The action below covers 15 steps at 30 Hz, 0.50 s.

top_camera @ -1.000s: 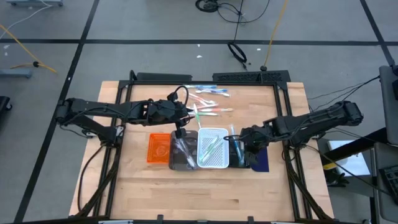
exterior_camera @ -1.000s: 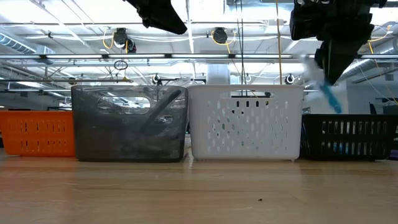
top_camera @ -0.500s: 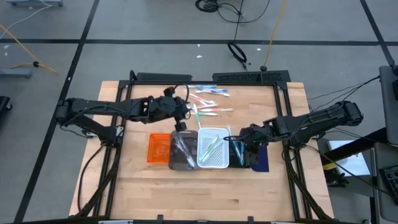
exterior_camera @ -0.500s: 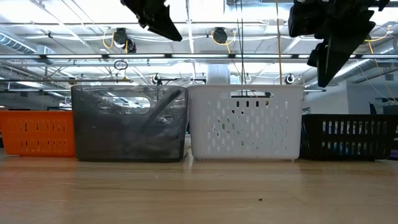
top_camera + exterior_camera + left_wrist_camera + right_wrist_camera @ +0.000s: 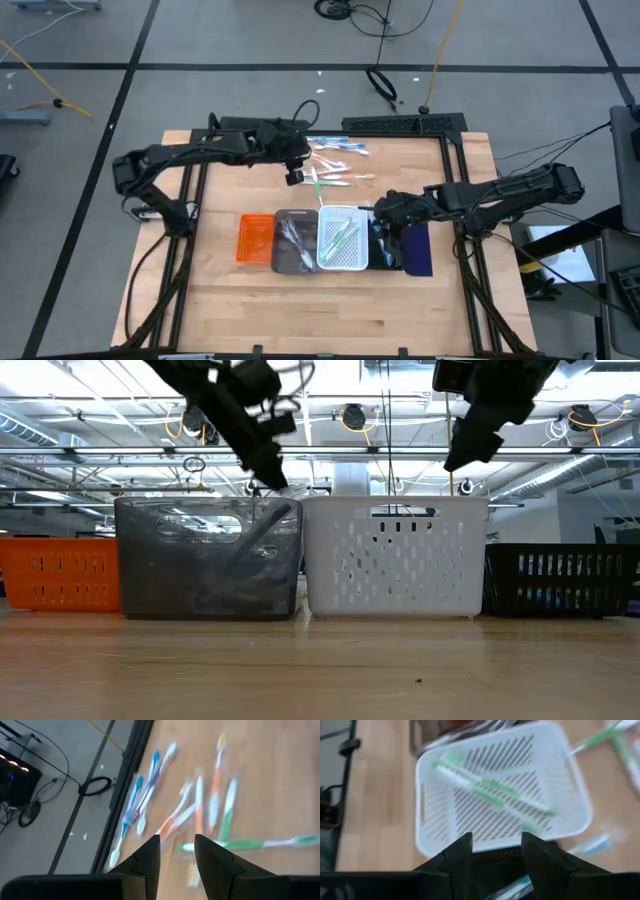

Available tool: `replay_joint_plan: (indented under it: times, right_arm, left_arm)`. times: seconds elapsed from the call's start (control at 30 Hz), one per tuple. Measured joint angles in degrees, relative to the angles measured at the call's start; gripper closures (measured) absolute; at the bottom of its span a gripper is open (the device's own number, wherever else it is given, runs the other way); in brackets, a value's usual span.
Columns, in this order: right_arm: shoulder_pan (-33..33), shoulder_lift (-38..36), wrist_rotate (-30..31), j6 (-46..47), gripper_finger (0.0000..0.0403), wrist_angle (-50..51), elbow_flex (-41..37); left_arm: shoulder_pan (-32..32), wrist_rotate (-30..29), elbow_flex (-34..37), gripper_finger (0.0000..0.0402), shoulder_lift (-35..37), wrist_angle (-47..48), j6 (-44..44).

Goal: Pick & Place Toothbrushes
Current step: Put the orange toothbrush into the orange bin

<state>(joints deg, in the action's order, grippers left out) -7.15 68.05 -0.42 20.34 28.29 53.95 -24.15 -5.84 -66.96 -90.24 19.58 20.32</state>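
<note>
Loose toothbrushes (image 5: 335,165) in blue, pink, orange, white and green lie flat on the table's far part; in the left wrist view these toothbrushes (image 5: 200,815) are blurred. My left gripper (image 5: 293,177) (image 5: 177,840) hangs open above their near-left edge and holds nothing. My right gripper (image 5: 378,212) (image 5: 496,837) is open and empty over the seam between the white tray (image 5: 342,262) and the black tray (image 5: 385,262). Green toothbrushes (image 5: 490,790) lie in the white tray. Blue ones (image 5: 383,240) lie in the black tray.
Five trays stand in a row at the table's middle: orange (image 5: 255,238), grey (image 5: 285,262) with pale toothbrushes in it, white, black, and navy (image 5: 418,252). In the low view both grippers (image 5: 265,465) (image 5: 462,450) are above the tray rims. Bare wood lies on the near side.
My left gripper has travelled from above the grey tray toward the table's far edge, to the loose toothbrushes. My right gripper had a blue toothbrush hanging over the black tray a second ago; it let go, then rose and shifted a little toward the far-left.
</note>
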Motion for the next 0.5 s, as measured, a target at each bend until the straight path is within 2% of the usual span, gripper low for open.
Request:
replay_joint_plan:
  times: [0.2,0.5]
  right_arm:
    - [0.04,0.00,3.29,-3.50,0.0243,-1.97,0.00]
    - [0.04,-0.02,3.43,-5.84,0.0243,-5.83,0.00]
  left_arm:
    - [-3.23,0.48,0.00,0.0279,-5.79,-0.37,5.89]
    - [-7.83,4.38,0.00,0.0279,-11.31,-1.48,9.87]
